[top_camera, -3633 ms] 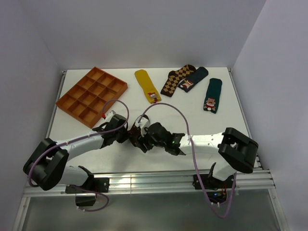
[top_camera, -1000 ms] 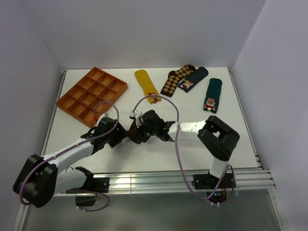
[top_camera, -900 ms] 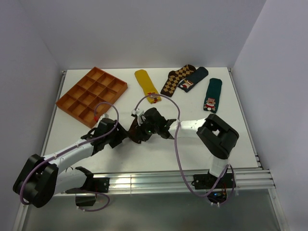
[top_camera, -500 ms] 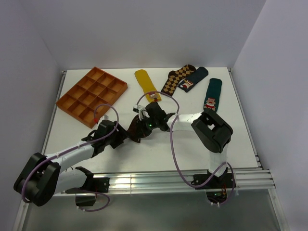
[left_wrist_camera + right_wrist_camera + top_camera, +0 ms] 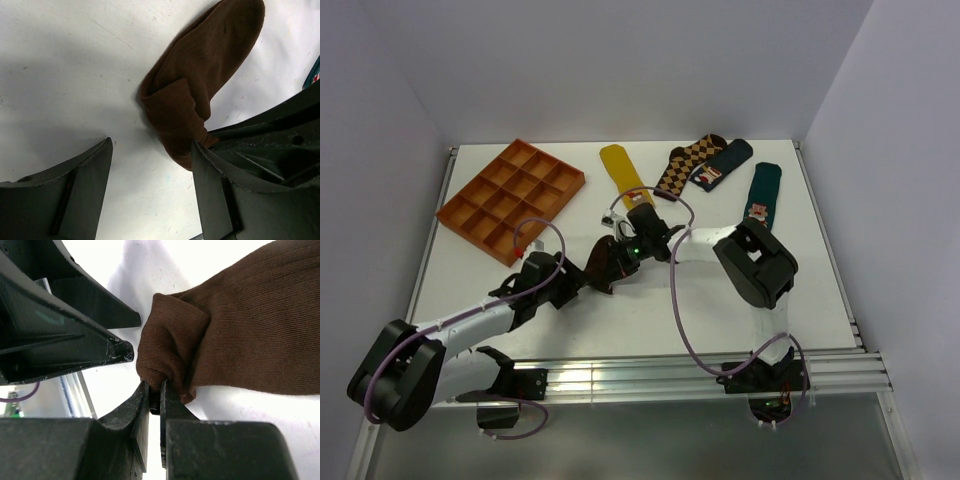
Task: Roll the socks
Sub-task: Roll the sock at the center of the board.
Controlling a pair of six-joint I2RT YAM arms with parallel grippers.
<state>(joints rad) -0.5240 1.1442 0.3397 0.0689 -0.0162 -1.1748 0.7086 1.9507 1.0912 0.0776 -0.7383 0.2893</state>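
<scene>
My right gripper [image 5: 154, 390] pinches the folded end of the brown sock [image 5: 240, 335], which lies midway across the table [image 5: 720, 300] with its length running away from both pincers; my left gripper [image 5: 151, 145] stands wide and empty just beside that fold

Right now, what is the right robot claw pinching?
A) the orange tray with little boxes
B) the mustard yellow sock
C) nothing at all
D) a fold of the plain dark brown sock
D: the right wrist view shows the right gripper closed on a bunched fold of the plain dark brown fabric sock.
</scene>
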